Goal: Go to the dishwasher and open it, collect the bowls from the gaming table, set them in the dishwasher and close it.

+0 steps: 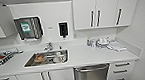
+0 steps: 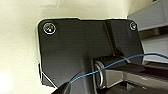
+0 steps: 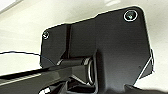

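- Facing a kitchen surface [image 1: 89,55] straight on; dishwasher [image 1: 91,74] set under it, steel front closed, bar handle [image 1: 91,69] across its top edge.
- Step in hand, by judgement: reaching the dishwasher and opening it. Door not yet open.
- Pincer state: cannot tell for left or right; the wrist views give dark robot plates against pale floor or wall, no fingers made out, nothing seen held.
- Places relative to a pincer: cannot be given with any exactness, no pincer seen near the dishwasher. Judged well apart from the handle.
- Doing it well, as judgement: square up to the steel front, a little right of the sink [image 1: 46,57]; stop with room for the door to fold down; bend the torso so one arm meets the bar level; hook from above at mid-bar, pull out and down in an arc, not straight back.
- Risk, as judgement: standing too near blocks the door; grabbing a white drawer handle [image 1: 122,64] beside the door instead of the bar.
- Counts: one dishwasher; one sink with some dishes inside, number unclear; one tap [image 1: 48,46]; three dark handles on the upper cabinets [image 1: 106,11]; three drawer handles right of the dishwasher; a cluster of items [image 1: 101,42] on the surface at right, too blurred to count.
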`<state>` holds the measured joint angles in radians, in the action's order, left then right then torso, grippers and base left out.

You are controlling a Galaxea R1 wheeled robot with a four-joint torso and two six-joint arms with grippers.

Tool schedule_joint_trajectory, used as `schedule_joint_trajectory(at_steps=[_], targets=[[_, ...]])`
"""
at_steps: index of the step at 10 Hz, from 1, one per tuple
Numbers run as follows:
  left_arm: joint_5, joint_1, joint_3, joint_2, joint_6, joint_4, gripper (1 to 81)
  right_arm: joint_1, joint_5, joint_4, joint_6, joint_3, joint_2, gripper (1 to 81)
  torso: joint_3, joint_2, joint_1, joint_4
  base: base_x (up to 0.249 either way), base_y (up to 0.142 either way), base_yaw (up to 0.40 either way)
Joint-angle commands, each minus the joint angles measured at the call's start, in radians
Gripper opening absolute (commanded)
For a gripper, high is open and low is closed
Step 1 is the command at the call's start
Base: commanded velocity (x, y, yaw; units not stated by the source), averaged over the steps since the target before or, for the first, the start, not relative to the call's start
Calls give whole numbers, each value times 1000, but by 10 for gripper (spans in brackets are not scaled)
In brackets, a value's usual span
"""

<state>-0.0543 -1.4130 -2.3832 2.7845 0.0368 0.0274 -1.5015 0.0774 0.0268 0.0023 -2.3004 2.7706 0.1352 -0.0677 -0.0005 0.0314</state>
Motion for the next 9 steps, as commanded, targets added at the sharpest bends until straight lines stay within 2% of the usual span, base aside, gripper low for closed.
schedule_joint_trajectory(at_steps=[1,6,9], targets=[[-58,51,9,-15,2,3,811,45,-54,4,-2,10,-12,811,0,0,1,0,95,0,0],[-58,51,9,-14,2,5,811,43,-54,4,-4,10,-13,811,0,0,1,0,95,62,0],[-58,51,9,-14,2,5,811,46,-54,4,-4,10,-12,811,0,0,1,0,101,0,0]])
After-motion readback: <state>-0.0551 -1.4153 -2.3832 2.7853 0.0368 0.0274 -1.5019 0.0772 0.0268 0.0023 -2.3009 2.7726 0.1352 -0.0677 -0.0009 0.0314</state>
